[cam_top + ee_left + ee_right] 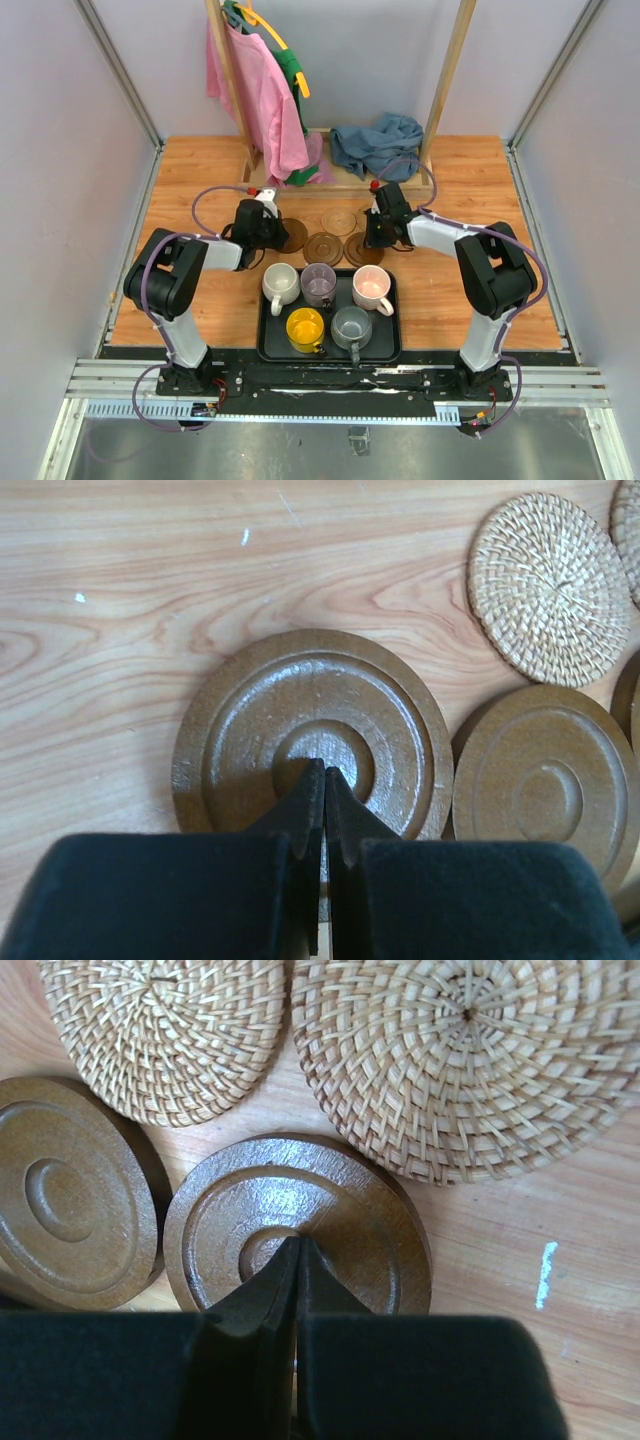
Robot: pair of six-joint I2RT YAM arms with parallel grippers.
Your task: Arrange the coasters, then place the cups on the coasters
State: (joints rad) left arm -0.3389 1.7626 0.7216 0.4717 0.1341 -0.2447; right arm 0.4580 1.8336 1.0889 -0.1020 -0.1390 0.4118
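Three dark brown coasters (pixel 324 246) and two tan woven coasters (pixel 338 218) lie in a cluster behind the black tray (pixel 268 345). The tray holds the cups: cream (pixel 280 283), purple (pixel 318 284), pink (pixel 372 289), yellow (pixel 305 328), grey (pixel 351 327). My left gripper (pixel 324 770) is shut and empty, its tips down at the centre of the left brown coaster (pixel 300 700). My right gripper (pixel 299 1242) is also shut and empty, with its tips at the centre of the right brown coaster (pixel 330 1200). The middle brown coaster (pixel 545 785) lies between them.
A wooden clothes rack (pixel 445 70) stands at the back with pink (pixel 255 95) and green garments on it. A blue cloth (pixel 375 140) lies bunched at its foot. Grey walls close in the table on both sides.
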